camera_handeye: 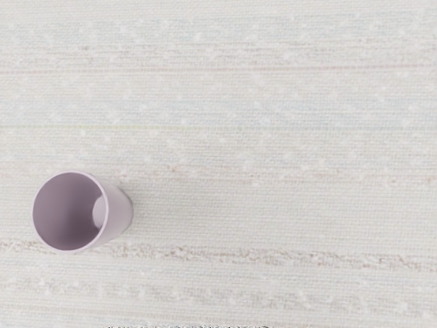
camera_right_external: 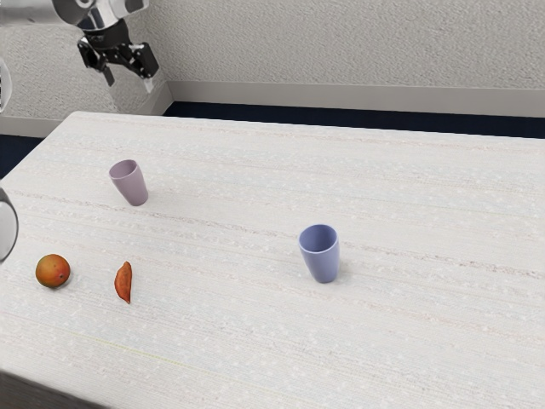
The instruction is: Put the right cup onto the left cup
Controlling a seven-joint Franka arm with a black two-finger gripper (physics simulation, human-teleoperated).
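Sitting on the near part of the bench (camera_right_external: 213, 349), toward its edge on the exterior view's left, a pointy orange-red veggie (camera_right_external: 123, 282) can be seen, a sweet potato by the looks of it. Just a bit farther toward that same edge, a round orange fruit (camera_right_external: 53, 271) with some green on it is parked near the veggie, not touching it.

Next up, the blue cup (camera_right_external: 320, 254) is found standing upright, mouth up, well in from the bench's edges and over toward the exterior view's right compared with the food. Past that, the purple cup (camera_right_external: 129, 182) is stood upright too, closer to the bench's far corner on the exterior view's left. Its open mouth and inner bottom can be looked into from the wrist view. The two cups are well apart, so no stacking has been done.

Farthest back, the gripper (camera_right_external: 129, 81) is held up high, seen beyond that far corner in the exterior view. Its fingertips are spread, and nothing is pinched between them. Behind it all, a rough pale wall (camera_right_external: 341, 43) can be made out.
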